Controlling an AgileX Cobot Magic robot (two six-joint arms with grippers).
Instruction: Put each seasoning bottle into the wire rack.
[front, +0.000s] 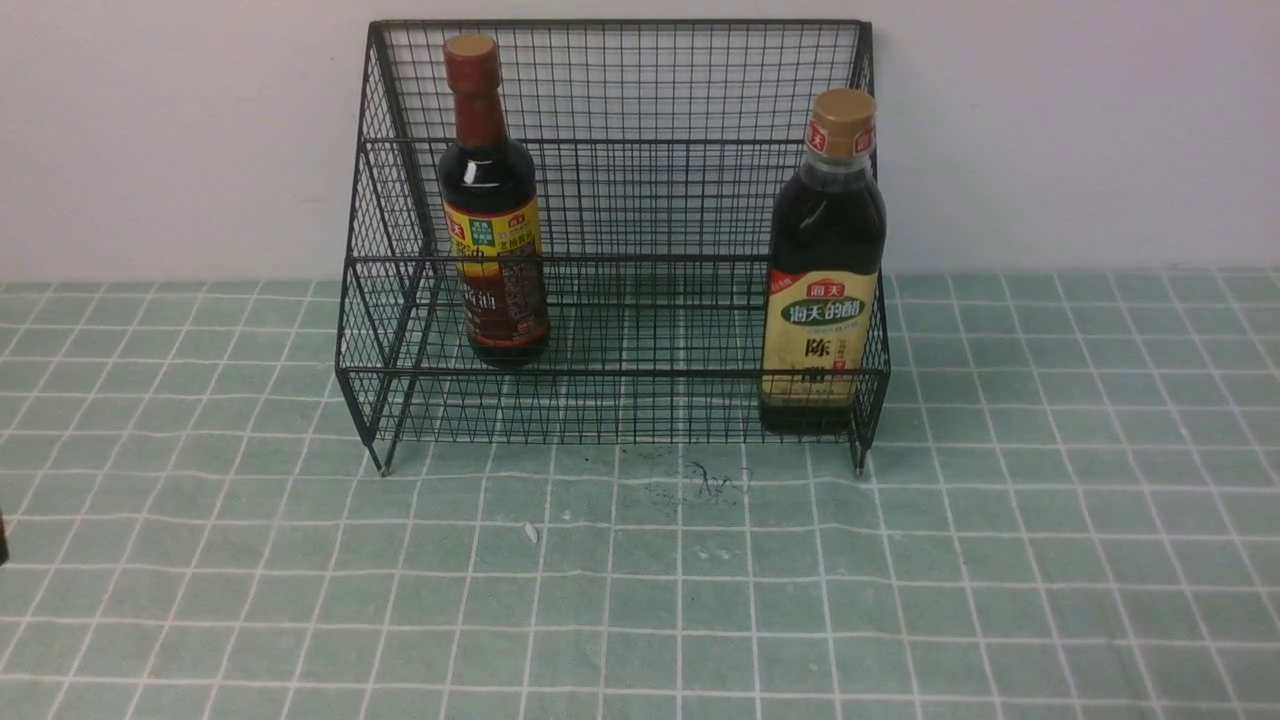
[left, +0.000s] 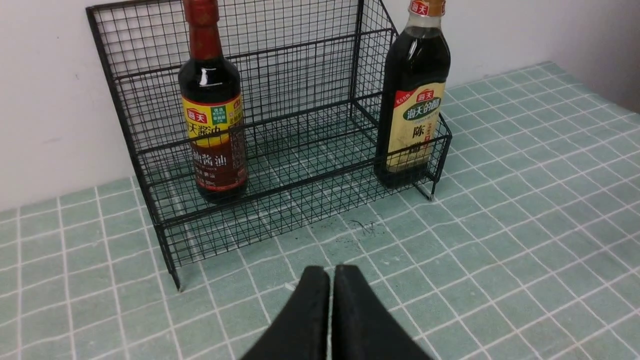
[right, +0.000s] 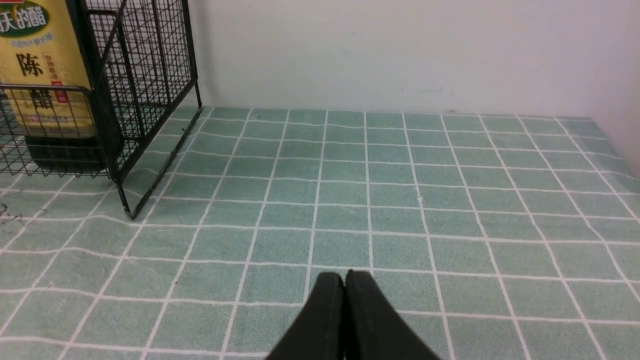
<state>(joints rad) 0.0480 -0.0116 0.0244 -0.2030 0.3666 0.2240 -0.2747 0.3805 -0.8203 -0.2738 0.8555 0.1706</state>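
Note:
The black wire rack stands against the wall. Both seasoning bottles stand upright inside it. The slim red-capped bottle is on the left, on the rack's stepped floor. The broader gold-capped bottle sits in the front right corner. My left gripper is shut and empty, over the cloth in front of the rack. My right gripper is shut and empty too, over the cloth to the rack's right. Only a dark bit of the left gripper shows in the front view, at its left edge.
A green checked cloth covers the table. A dark scuff marks it just before the rack, with a small white speck nearby. The white wall rises behind, and a side wall closes the table's right end.

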